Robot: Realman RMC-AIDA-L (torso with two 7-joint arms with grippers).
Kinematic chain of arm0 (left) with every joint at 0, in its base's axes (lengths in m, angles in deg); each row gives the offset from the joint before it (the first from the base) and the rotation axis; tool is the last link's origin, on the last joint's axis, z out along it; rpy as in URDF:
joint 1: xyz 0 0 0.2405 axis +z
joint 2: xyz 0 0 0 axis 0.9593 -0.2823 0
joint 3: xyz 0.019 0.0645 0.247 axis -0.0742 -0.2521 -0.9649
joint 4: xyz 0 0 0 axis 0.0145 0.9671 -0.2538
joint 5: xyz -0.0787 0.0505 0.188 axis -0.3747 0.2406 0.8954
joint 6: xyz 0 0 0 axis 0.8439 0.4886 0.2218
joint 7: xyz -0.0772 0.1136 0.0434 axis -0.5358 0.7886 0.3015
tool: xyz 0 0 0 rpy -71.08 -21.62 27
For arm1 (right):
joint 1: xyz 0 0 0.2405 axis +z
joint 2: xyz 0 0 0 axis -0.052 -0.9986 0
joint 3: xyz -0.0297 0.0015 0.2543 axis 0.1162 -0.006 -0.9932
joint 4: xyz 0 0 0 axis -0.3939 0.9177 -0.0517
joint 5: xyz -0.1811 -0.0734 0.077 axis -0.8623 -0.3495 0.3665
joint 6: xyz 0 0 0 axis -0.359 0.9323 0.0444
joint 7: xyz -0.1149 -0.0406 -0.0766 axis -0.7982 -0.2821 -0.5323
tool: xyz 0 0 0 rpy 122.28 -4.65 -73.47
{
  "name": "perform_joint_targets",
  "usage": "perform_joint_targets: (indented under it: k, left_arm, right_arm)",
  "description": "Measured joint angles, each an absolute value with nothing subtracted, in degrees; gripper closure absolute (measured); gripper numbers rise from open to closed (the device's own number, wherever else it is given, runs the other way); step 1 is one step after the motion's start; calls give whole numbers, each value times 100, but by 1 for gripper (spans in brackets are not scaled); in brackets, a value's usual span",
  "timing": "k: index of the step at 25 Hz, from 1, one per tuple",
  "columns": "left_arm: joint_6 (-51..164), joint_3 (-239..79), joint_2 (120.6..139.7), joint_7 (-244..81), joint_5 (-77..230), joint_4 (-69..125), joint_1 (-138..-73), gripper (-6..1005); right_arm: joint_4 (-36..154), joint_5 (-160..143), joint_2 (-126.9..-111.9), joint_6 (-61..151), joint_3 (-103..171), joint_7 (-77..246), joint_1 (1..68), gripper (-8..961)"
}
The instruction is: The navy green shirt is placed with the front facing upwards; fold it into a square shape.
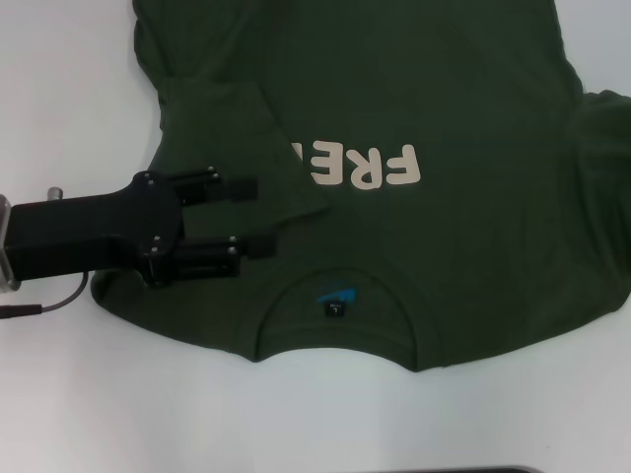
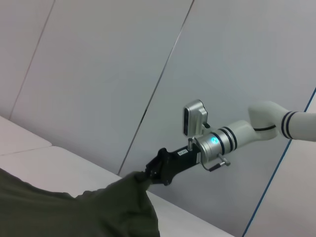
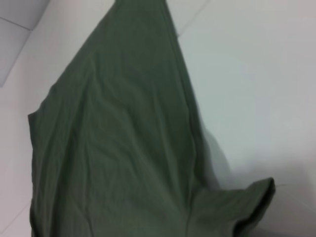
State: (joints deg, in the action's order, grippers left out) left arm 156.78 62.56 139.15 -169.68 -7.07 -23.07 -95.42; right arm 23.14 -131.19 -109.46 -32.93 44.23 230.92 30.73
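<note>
Shirt (image 1: 473, 246) flat on white worktop (image 1: 99, 414), collar toward us, left sleeve folded in. Left hand (image 1: 261, 215) released above that fold. Right hand (image 2: 148, 174) grasping shirt cloth. Soft, limp; we'd pinch at hems.

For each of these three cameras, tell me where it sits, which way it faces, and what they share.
Head view: looks down at the navy green shirt on the white table; the left tool shows, open above the folded sleeve.
Left wrist view: looks across the table at the wall; the right tool grips lifted cloth.
Right wrist view: looks down at hanging shirt fabric; no robot parts.
Shared: the shirt, in every view.
</note>
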Motion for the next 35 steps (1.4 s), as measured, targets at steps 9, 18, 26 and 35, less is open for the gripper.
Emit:
perform_joint_targets:
  k: [9,18,26,35]
  left_arm:
    - [15685,6256,13915,-17018,-709,-2316,-9496,214]
    - [15645,6256,13915,-17010,-761,-2310,-9500,214]
    - [15627,6263,13915,-16990,-830,-2304,-9506,214]
    - [15623,6265,13915,-16986,-864,-2304,-9495,215]
  right_arm:
    - [2241,-13143,-10917,-3282,4475,23241,3374,932]
    - [2638,-13142,-11033,-3465,4624,23284,3496,931]
    - [2738,-12983,-11089,-3653,4620,23280,3682,932]
    - [3099,-12776,-11233,-3326,4620,23191,3915,932]
